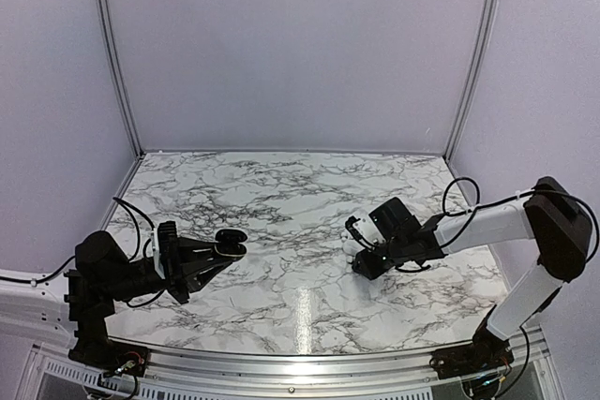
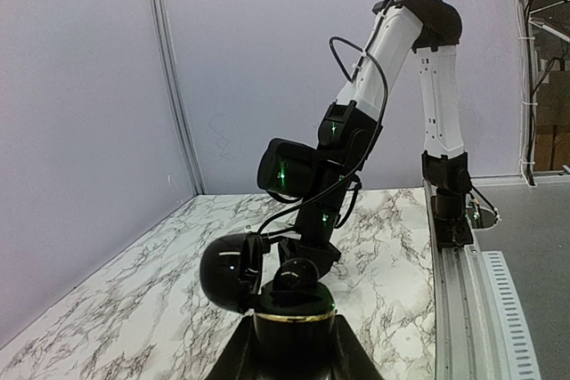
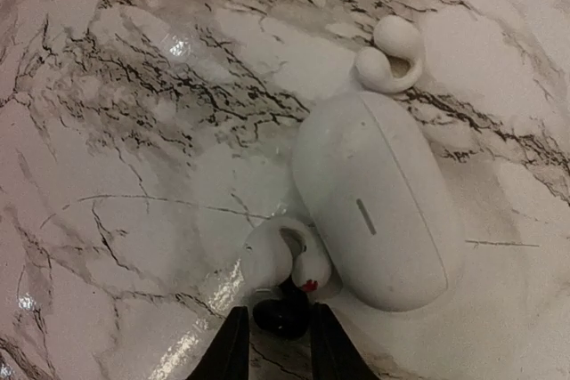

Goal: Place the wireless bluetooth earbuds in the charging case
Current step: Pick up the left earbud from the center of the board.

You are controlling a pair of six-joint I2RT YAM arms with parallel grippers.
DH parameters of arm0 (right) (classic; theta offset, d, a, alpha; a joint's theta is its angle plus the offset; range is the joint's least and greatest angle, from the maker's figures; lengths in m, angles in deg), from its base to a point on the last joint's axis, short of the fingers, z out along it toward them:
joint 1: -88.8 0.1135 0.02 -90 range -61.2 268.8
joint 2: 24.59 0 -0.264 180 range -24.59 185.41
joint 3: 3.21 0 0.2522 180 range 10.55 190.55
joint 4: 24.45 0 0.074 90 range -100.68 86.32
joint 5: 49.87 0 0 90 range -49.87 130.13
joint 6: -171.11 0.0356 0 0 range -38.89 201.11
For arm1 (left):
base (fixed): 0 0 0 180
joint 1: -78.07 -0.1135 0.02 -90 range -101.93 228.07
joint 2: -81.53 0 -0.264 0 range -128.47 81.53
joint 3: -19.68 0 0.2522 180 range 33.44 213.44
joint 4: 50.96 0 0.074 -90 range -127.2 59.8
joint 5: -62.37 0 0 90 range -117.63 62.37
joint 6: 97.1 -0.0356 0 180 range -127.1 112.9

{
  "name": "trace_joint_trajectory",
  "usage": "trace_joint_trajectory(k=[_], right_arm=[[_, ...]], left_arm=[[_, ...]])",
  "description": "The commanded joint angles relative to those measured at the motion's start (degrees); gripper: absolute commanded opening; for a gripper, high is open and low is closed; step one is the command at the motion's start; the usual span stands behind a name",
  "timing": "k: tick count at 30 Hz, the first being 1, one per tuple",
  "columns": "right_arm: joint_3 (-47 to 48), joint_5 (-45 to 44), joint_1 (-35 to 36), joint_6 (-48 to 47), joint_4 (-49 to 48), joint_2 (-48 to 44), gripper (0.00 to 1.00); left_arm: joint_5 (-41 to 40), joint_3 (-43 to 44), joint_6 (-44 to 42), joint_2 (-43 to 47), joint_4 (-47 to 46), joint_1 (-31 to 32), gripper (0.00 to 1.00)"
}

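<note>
My left gripper (image 1: 217, 254) is shut on the black charging case (image 2: 294, 331) and holds it upright above the table. The case's lid (image 2: 230, 271) is swung open to the left. One tiny black earbud (image 2: 298, 275) sits in the top of the case. The case also shows in the top view (image 1: 231, 240). My right gripper (image 1: 360, 261) is low over the table. In the right wrist view its fingers (image 3: 235, 344) stand narrowly apart on either side of the second black earbud (image 3: 281, 316), which lies on the marble. Thin gaps show on both sides of this bud.
A white oval case (image 3: 374, 202) lies closed just beyond the black bud. A white hooked earbud (image 3: 276, 260) touches the black bud. Another white earbud (image 3: 392, 55) lies at the white case's far end. The marble tabletop (image 1: 300, 203) has grey walls around it.
</note>
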Motion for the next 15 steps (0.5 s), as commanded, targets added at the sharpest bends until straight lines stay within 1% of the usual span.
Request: trace_joint_trajectory(k=[1,8,15], right_arm=[[1.26,-1.79,-0.42,1.17,0.89,2.37,0.25],[1.63,-1.95,-0.42,0.81,2.60,2.19,0.18],[0.37,-0.73,0.40,-0.04,5.25,-3.76,0.15]], left_arm=[[-0.50,-0.18,0.25,1.13,-3.10,-0.36,0.00],[-0.68,-0.09,0.11,0.81,-3.10,-0.36,0.00],[-0.65,-0.09,0.20,0.31,-3.19,-0.36,0.00]])
